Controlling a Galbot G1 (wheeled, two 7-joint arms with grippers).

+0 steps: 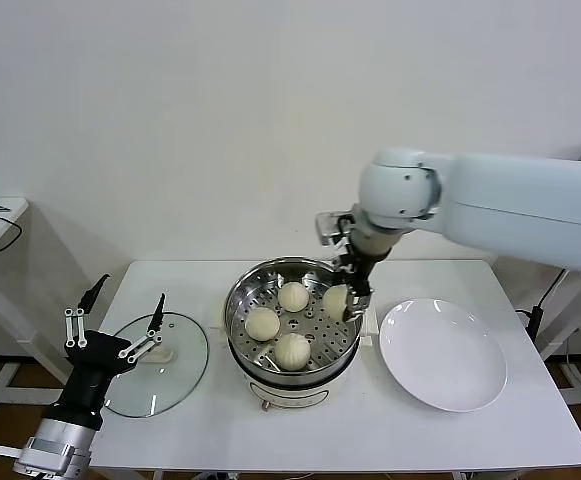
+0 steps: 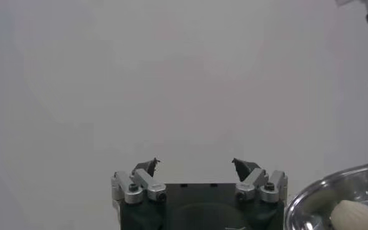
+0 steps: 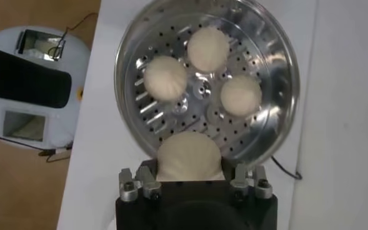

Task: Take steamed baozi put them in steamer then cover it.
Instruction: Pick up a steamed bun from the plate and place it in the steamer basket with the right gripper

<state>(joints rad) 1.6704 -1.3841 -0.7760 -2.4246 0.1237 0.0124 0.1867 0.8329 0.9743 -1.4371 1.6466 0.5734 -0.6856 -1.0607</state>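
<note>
Three steamed baozi (image 1: 275, 323) sit on the steamer (image 1: 238, 305) tray; the fourth bun (image 1: 336, 298) hangs over its right rim, clenched in the right gripper (image 1: 351, 297) jaws — not yet released. Plate (image 1: 442, 354) bare, glass lid (image 1: 158, 364) on the surface beside the idle left gripper (image 1: 115, 330), jaws spread — covering remains.

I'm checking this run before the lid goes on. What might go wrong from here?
1. The right gripper holds the fourth baozi close to the steamer rim; released there, it may land against the wall or roll.
2. Three baozi already crowd the tray, so the fourth may bump one.
3. The glass lid lies flat under the open left gripper; its knob is partly hidden, so the grasp may slip.
</note>
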